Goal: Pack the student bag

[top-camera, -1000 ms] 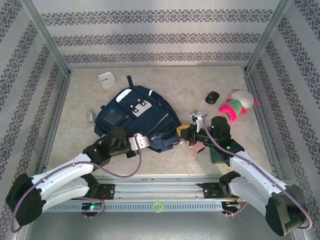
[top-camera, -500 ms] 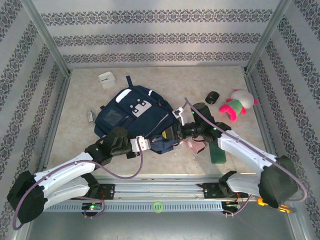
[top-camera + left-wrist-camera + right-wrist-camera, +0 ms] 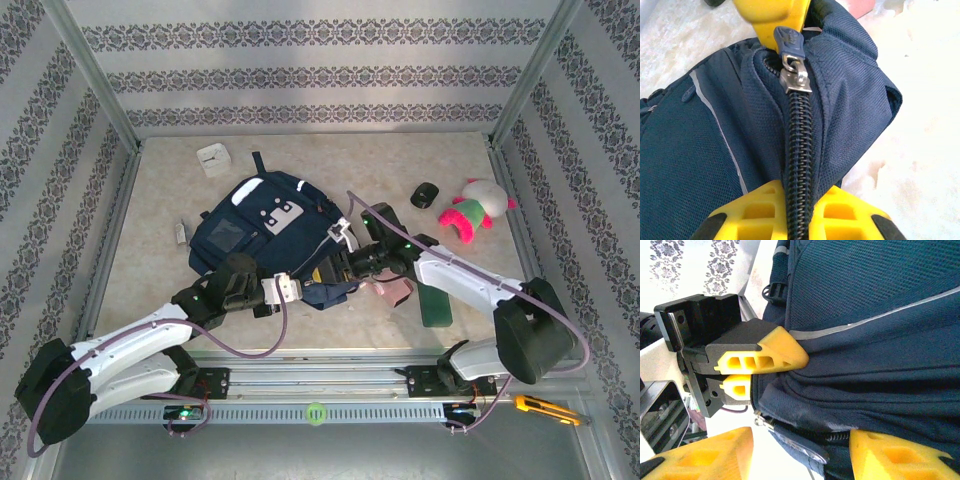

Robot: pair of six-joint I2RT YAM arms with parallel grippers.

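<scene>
Student bag: The big dark blue student bag (image 3: 262,232) lies flat on the table (image 3: 330,170), a little toward 9 o'clock from the middle. Its grey-white patch (image 3: 283,215) faces up. Its black loop (image 3: 258,162) points to 12 o'clock.

Left gripper: The left gripper (image 3: 802,210) is at the bag's 6 o'clock edge. Its yellow fingers (image 3: 755,212) are pressed together on the bag's cloth, right at the zip.

Right gripper: The right gripper (image 3: 802,445) is at the bag's 5 o'clock corner. Its yellow fingers (image 3: 705,457) are spread wide apart, not pinching anything. The zip's pull lies in the gap between them.

Zip: The black zip teeth (image 3: 799,140) run from the left fingers up to the silver slider (image 3: 796,80). The blue pull tab (image 3: 788,42) sticks out from the slider, right against one yellow finger of the right gripper.

Other things:
- A white cube (image 3: 213,160) sits at 11 o'clock, near the bag's top.
- A black mouse (image 3: 425,195) sits at 2 o'clock, with a pink, white and green soft toy (image 3: 476,210) near it.
- A dark green flat thing (image 3: 437,308) lies at 4 o'clock, partly under the right arm.
- A pink thing (image 3: 396,290) lies between the green thing and the bag.
- A small grey thing (image 3: 181,233) lies at 9 o'clock, near the bag.
- A yellow and black knife (image 3: 545,410) lies off the table at 5 o'clock.
</scene>
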